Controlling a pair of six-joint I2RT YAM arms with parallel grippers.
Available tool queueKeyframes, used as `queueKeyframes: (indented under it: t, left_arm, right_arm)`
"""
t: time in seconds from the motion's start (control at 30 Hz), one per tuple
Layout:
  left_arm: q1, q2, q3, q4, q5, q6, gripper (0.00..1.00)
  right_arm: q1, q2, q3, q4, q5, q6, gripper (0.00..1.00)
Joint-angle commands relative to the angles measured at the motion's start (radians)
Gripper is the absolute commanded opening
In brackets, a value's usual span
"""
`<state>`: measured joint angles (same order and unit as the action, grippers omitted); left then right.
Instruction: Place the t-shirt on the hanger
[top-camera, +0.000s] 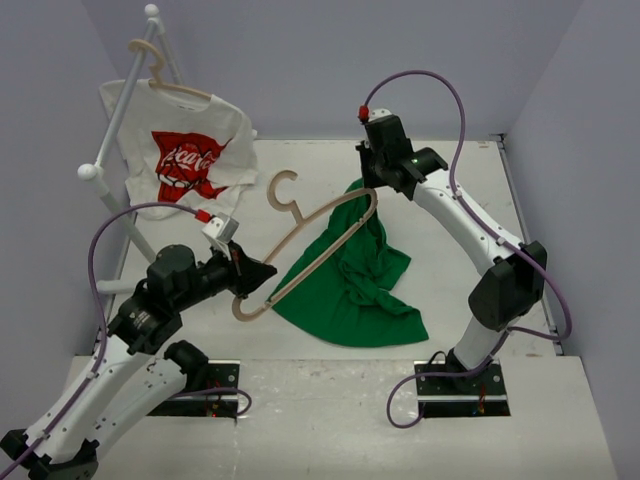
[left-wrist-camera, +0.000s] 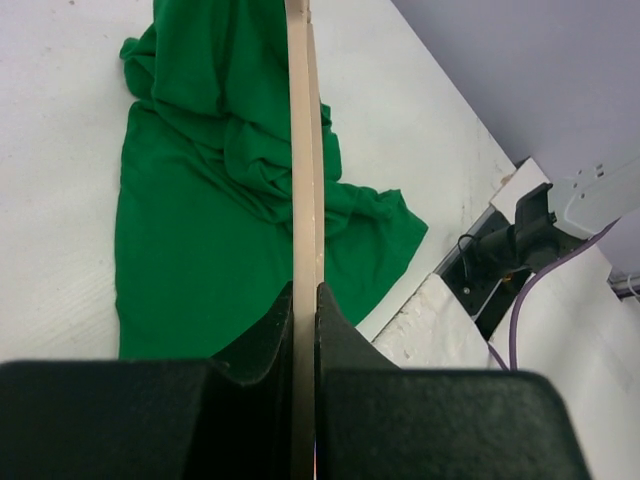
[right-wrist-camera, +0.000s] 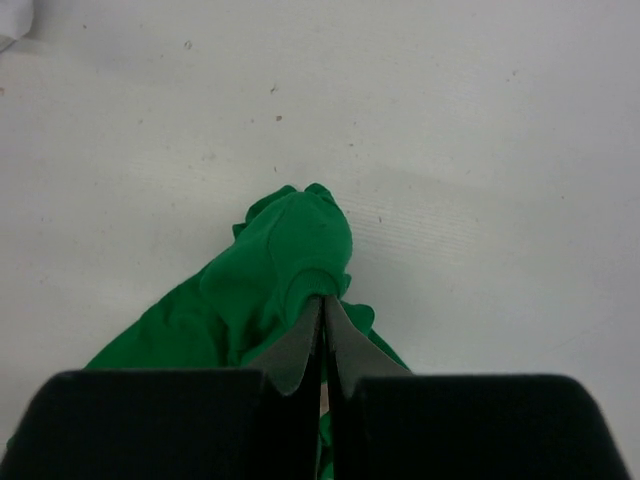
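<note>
The hanger (left-wrist-camera: 303, 150) is clamped by one end in the nearly closed left gripper (left-wrist-camera: 305, 300); a fold of the t-shirt (top-camera: 350, 285) is pinched in the closed right gripper (right-wrist-camera: 322, 310), the rest draped below it onto the table (top-camera: 320, 165)

Top external: mounted high and behind the robot, tilted down and forward. Wide and distant. Takes in the whole table (top-camera: 470, 170), with the clothes rack (top-camera: 110, 150) at far left.

Left wrist: sits just behind the left gripper (left-wrist-camera: 305, 298), very close. Sights along the hanger (left-wrist-camera: 303, 150), over the t-shirt (left-wrist-camera: 200, 220), towards the table's near edge and the right arm's base (left-wrist-camera: 500, 245).

Right wrist: sits just behind the right gripper (right-wrist-camera: 323, 305). Looks steeply down at the tabletop from close range, narrow field.

Overlap: the t-shirt shows in all three views. The hanger and right arm's base show in the top and left wrist views only. The right wrist view shares green cloth and bare tabletop with the others, and a corner of the white shirt with the top view.
</note>
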<state>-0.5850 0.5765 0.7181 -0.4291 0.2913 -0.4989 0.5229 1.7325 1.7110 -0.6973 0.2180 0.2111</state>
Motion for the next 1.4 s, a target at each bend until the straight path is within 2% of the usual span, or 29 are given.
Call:
queueKeyframes:
  t: [0.0,0.3,0.53,0.73,0.87,0.97,1.17,1.37]
  left_arm:
    - [-0.002,0.024,-0.015,0.067,-0.063,-0.018,0.00]
    - [-0.003,0.059,-0.035,0.079,-0.161,-0.047,0.00]
    - [-0.002,0.012,-0.061,0.120,-0.224,-0.094,0.00]
    - [-0.003,-0.006,-0.103,0.233,-0.115,-0.104,0.00]
    - [-0.003,-0.005,-0.137,0.336,0.011,-0.114,0.00]
    - [-0.003,-0.009,-0.150,0.372,0.044,-0.122,0.00]
    - [-0.002,-0.055,-0.167,0.405,-0.018,-0.122,0.00]
    - [-0.002,-0.062,-0.161,0.482,-0.021,-0.115,0.00]
  right_arm:
    - [0.005,-0.026,0.000,-0.013,0.018,0.031,0.00]
    - [0.028,-0.066,-0.024,-0.013,-0.015,0.075,0.00]
    - [0.081,-0.101,-0.063,-0.017,-0.078,0.137,0.00]
    - [0.140,-0.133,-0.080,0.013,-0.127,0.154,0.00]
    - [0.175,-0.146,-0.041,0.009,-0.090,0.151,0.00]
    - [0.178,-0.130,0.028,-0.038,-0.042,0.138,0.00]
    - [0.255,-0.129,0.101,-0.078,-0.146,0.110,0.00]
    - [0.308,-0.194,0.070,-0.012,-0.367,0.100,0.00]
